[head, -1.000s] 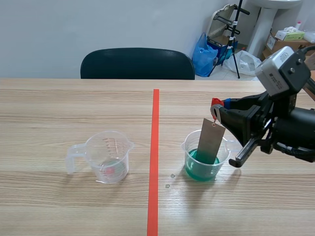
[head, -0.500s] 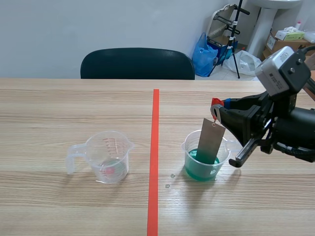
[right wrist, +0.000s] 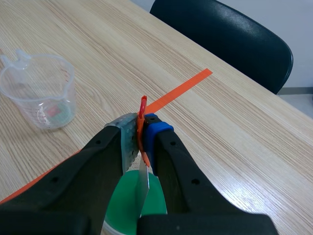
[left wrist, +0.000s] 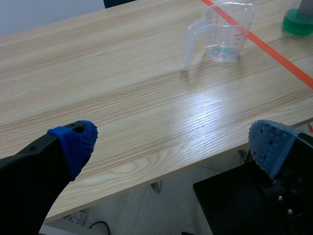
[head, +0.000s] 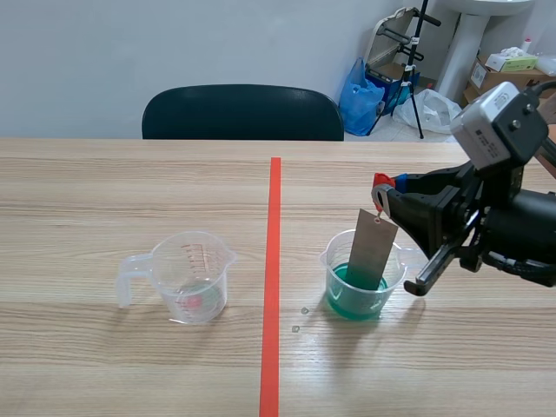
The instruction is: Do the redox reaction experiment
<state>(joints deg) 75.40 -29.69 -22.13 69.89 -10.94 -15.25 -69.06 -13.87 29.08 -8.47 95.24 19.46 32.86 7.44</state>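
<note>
A clear beaker (head: 363,282) with green liquid (right wrist: 130,203) stands right of the orange-red tape line. A grey metal strip (head: 371,251) hangs slanted with its lower end in the green liquid. Its red string (right wrist: 142,128) is pinched by my right gripper (head: 385,192), which is shut on it just above the beaker. A second clear beaker (head: 191,275) with a handle and a little clear liquid sits left of the line, also seen as the clear beaker (left wrist: 226,31) far ahead of my left gripper (left wrist: 171,139). The left gripper is open and held off the table's near edge.
A black chair (head: 242,112) stands behind the table's far edge. Small drops (head: 300,319) lie on the wood beside the green beaker. Bags, boxes and a stand (head: 415,61) fill the back right corner of the room.
</note>
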